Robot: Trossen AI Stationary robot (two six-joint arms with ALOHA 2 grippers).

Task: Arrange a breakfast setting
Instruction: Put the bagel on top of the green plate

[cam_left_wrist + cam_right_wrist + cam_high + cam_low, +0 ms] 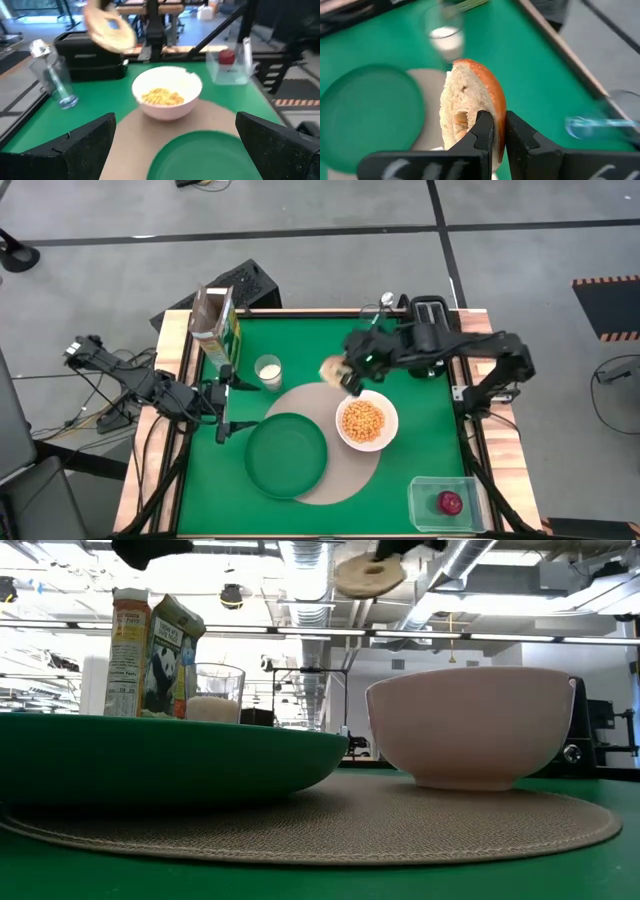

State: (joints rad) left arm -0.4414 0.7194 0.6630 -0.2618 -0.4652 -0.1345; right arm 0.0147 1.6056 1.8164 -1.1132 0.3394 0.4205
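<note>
My right gripper (350,380) is shut on a small pale bagel half (333,370), held in the air over the far edge of the round beige placemat (335,480). The bagel also shows in the low view (368,575) and the left wrist view (107,30). The white bowl (366,421) with cereal and the dark green plate (286,455) rest on the placemat. The milk glass (267,372) and the cereal box (215,325) stand at the far left. My left gripper (222,428) is open and empty, left of the plate. My right gripper pinches the bagel half at its rim (492,107) between its two fingers, one finger (482,132) on the cut face and one on the brown crust. The bagel is lifted clear of the table and stands out beyond the fingertips.
The red apple (450,502) lies in a clear container at the near right corner. A black toaster (430,310) and a clear glass (372,310) with a metal piece in it stand at the far edge. Wooden rails border the green table.
</note>
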